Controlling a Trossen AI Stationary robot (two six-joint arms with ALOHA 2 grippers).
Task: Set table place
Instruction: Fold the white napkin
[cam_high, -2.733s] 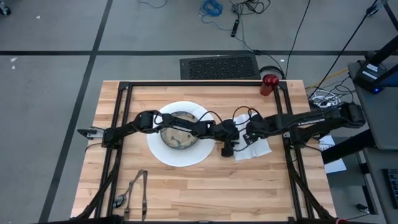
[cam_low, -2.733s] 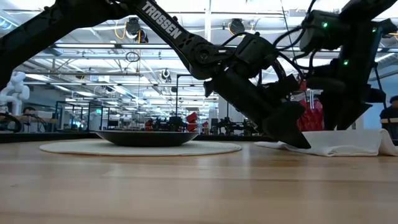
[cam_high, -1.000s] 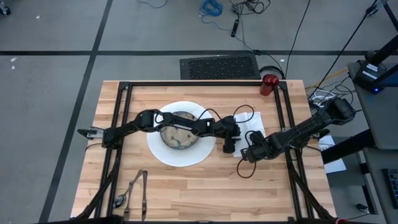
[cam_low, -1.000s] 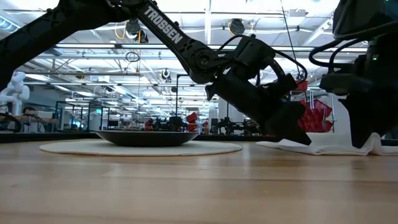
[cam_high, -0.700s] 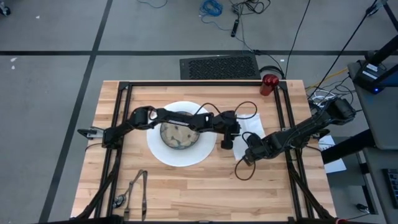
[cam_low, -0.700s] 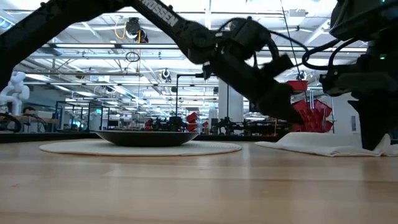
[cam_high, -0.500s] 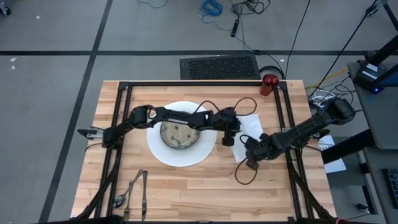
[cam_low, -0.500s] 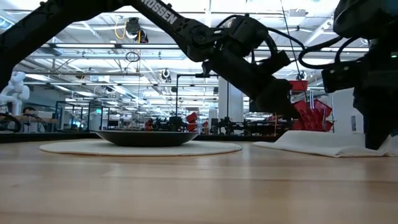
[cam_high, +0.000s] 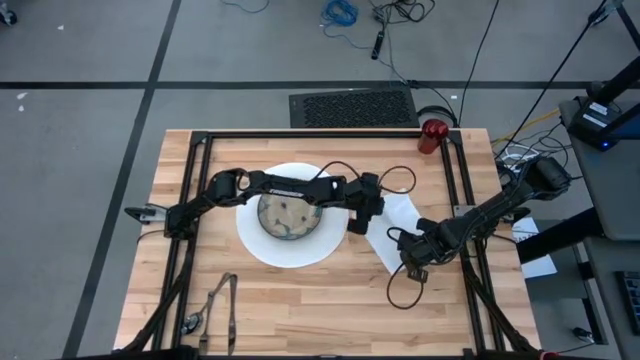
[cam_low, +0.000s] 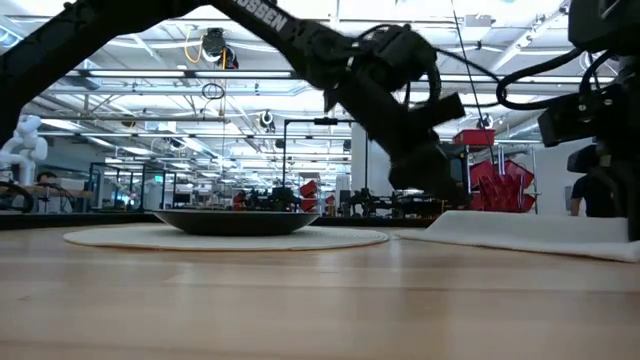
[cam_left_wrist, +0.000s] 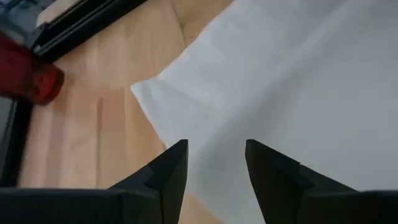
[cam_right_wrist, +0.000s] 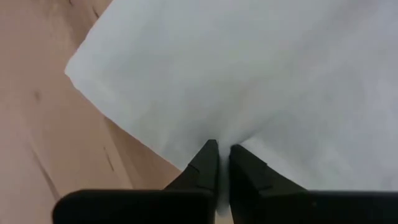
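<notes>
Near edge of table (cam_high: 300, 310): dark cutlery (cam_high: 222, 300) lay at the near left corner, well apart from the plate, not yet placed.

Right gripper (cam_high: 412, 262): low over the near edge of the napkin (cam_high: 398, 225). In its wrist view the fingers (cam_right_wrist: 205, 163) were pinched shut on a small fold of the white cloth at its edge. Held: napkin.

Middle of table: round white plate (cam_high: 262, 250) lay flat, with the patterned bowl (cam_high: 285, 217) set on it, roughly centred. Judged as placed.

Napkin: lay just beside the plate on its right, a corner pointing toward the near edge. It lay mostly flat in the low view, and was judged to be under adjustment, not final.

Left gripper (cam_high: 358, 222): reached across over the bowl and hung above the napkin's inner edge, beside the plate rim. Its fingers (cam_left_wrist: 166, 174) stood apart with nothing between them; cloth showed below the gap.

Far edge: red cup (cam_high: 432, 133) stood at the far right corner by the black frame, well apart from the setting.

Status, as judged: plate and bowl done; napkin in hand; cup and cutlery left to bring in.
</notes>
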